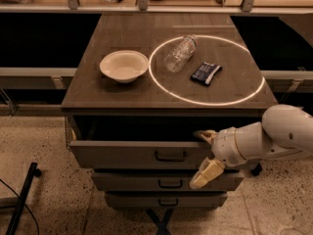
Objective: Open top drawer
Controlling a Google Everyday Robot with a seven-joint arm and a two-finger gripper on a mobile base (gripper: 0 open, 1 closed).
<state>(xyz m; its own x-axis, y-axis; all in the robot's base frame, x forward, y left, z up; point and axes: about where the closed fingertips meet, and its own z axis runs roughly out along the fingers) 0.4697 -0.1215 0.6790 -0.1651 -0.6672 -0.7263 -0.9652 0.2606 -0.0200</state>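
Camera view: arm (pixel 274 138) in from right, forearm near level at drawer height. Gripper (pixel 204 153) against right part of top drawer (pixel 122 153) front, just right of handle (pixel 170 156). Fingers (pixel 205 134) spread apart: one at front's top edge, other over second drawer (pixel 146 181). Top drawer partly out beneath tabletop (pixel 122 94).

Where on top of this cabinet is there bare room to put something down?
Bare: the back strip of the brown cabinet top behind the white bowl and clear plastic bottle, and the front edge before the dark packet. The middle row is crowded. The open end effector sits at the right end of the grey-beige top drawer.
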